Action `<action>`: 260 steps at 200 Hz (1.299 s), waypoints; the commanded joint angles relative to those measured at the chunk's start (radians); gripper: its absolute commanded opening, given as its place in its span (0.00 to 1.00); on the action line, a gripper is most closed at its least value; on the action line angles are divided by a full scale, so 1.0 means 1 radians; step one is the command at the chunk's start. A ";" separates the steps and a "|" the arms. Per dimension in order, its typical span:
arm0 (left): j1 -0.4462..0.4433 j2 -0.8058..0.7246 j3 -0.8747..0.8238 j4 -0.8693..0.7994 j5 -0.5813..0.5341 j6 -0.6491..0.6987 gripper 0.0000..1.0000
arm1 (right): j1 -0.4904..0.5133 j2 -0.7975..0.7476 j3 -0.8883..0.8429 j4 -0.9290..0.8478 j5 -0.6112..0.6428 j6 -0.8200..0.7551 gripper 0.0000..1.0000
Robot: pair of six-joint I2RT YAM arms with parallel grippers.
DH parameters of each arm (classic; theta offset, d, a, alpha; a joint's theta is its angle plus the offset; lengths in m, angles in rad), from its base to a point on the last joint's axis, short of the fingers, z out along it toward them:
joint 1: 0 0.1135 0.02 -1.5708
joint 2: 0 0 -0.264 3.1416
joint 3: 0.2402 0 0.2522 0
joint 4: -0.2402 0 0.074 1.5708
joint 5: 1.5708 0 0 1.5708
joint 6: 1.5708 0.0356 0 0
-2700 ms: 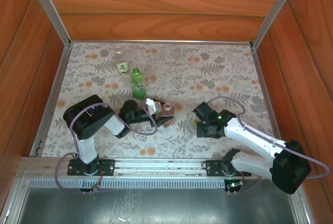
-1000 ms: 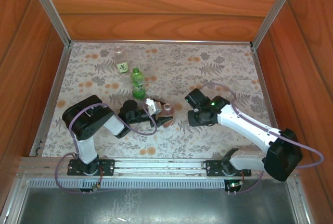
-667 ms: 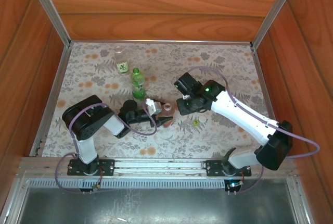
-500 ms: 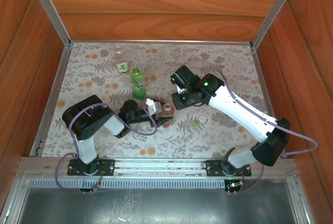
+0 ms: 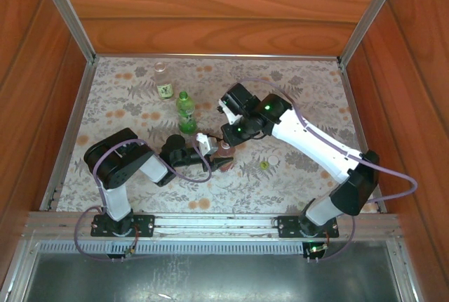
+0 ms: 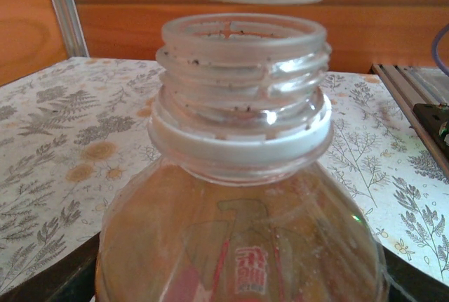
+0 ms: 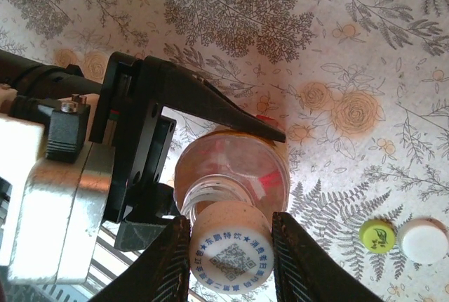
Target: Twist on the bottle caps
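so the right gripper [image 7: 231, 254] is pinching a white cap [image 7: 232, 246] between its two fingers, printed top facing the wrist camera, and it hangs right over the amber bottle [image 7: 238, 165]. The bottle stands upright, long axis straight up and down. The left gripper [image 5: 219, 154] looks clamped round its body from the 9 o'clock side, so that arm is basically the vise and the right arm is the one that does the capping. In the right wrist view a bit of the open neck [image 7: 203, 200] peeks out from under the cap at about 11 o'clock, so my guess is it wants a small nudge that way, though the camera angle may be fooling me. From the left wrist view the cap floats just above the threaded mouth, not touching, with a clear gap between. So: straight down along the bottle's axis, then twist. A yellow-green cap [image 7: 377, 236] and a spare white cap [image 7: 422, 240] lie side by side on the table [image 7: 365, 49] out at 3 o'clock, well apart from all this
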 commanded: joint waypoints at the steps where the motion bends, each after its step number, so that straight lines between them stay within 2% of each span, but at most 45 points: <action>1: 0.000 0.020 -0.010 -0.059 0.021 0.013 0.64 | 0.009 0.012 0.007 -0.002 -0.025 -0.022 0.33; 116: 0.000 0.022 -0.003 -0.066 0.028 0.007 0.62 | 0.026 0.070 0.058 -0.059 -0.046 -0.058 0.32; 186: 0.004 0.028 0.011 -0.069 0.046 -0.047 0.62 | 0.071 0.113 0.121 -0.157 0.091 -0.094 0.32; 260: 0.004 0.022 0.016 -0.077 0.052 -0.058 0.62 | 0.089 0.220 0.184 -0.251 0.121 -0.068 0.31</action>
